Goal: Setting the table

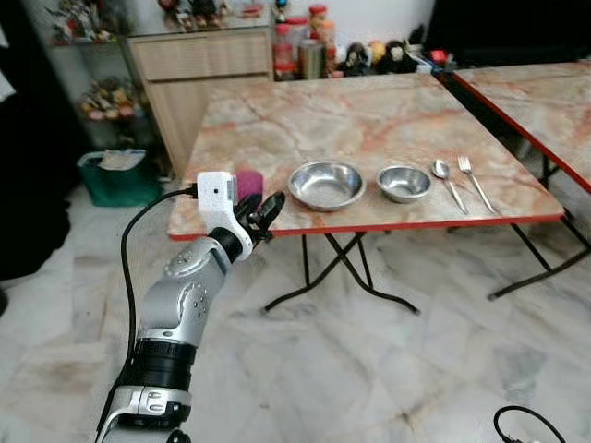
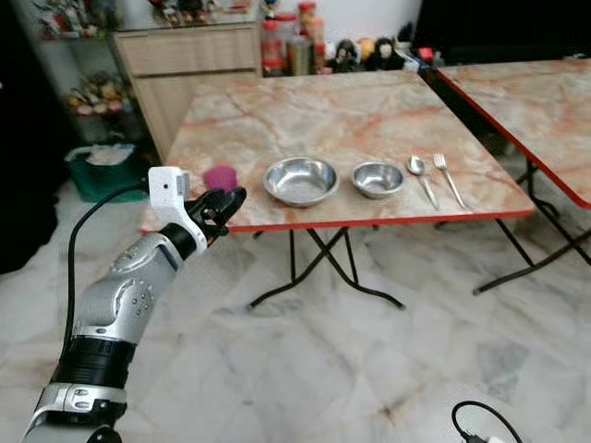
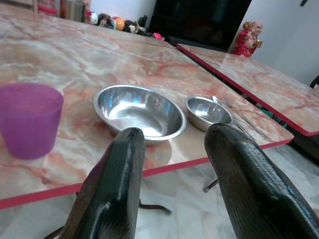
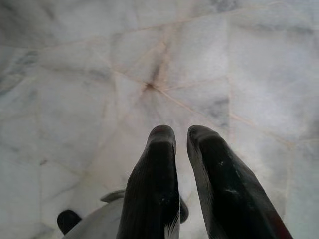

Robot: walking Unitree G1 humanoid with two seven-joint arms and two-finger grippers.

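A marble-topped table (image 1: 369,120) with a red edge carries a purple cup (image 1: 247,181) near its front left corner. To the cup's right stand a large steel bowl (image 1: 326,184) and a small steel bowl (image 1: 404,183), then a spoon (image 1: 448,180) and a fork (image 1: 474,180). My left gripper (image 1: 268,210) is raised at the table's front edge, just in front of the cup and apart from it. It is open, with nothing between its fingers (image 3: 119,164). My right gripper (image 4: 181,135) hangs over the marble floor, shut and holding nothing.
A second table (image 1: 545,92) stands to the right across a narrow gap. Black folding legs (image 1: 342,268) cross under the near table. Behind are a wooden cabinet (image 1: 199,60), jars and toys (image 1: 305,51) and a green basket (image 1: 115,175). A black cable (image 1: 526,425) is attached to my right wrist camera.
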